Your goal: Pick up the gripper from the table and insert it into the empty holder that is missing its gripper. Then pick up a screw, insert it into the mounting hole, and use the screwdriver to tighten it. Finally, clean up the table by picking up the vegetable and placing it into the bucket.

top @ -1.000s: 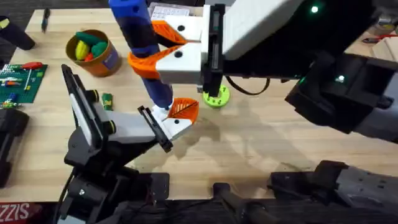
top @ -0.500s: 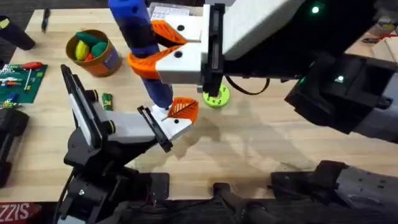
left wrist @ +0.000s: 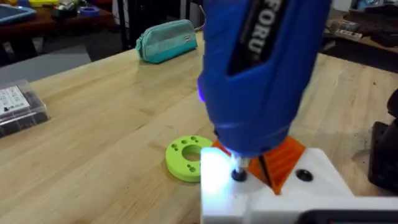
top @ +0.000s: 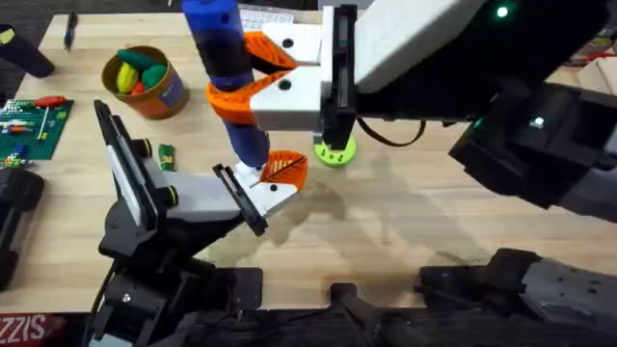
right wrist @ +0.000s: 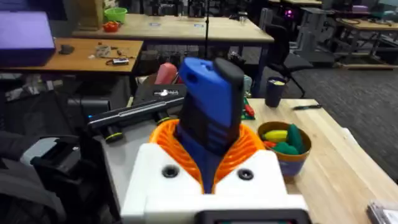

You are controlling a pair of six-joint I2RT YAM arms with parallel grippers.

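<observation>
Over wooden table (top: 405,222), right claw (top: 236,82) grasps screwdriver (top: 227,77), tip on holder (top: 265,193).

This is looking like a robotics lab or workshop. Behind the light wooden table (top: 405,222), more workbenches (right wrist: 168,28) are standing in rows, carrying tools and small parts. Office chairs (right wrist: 283,46) are sitting on a grey carpet floor. A green building-brick baseplate (top: 29,125) is lying at the table edge, and a clear parts box (left wrist: 18,106) is resting near a teal pouch (left wrist: 166,40).
</observation>
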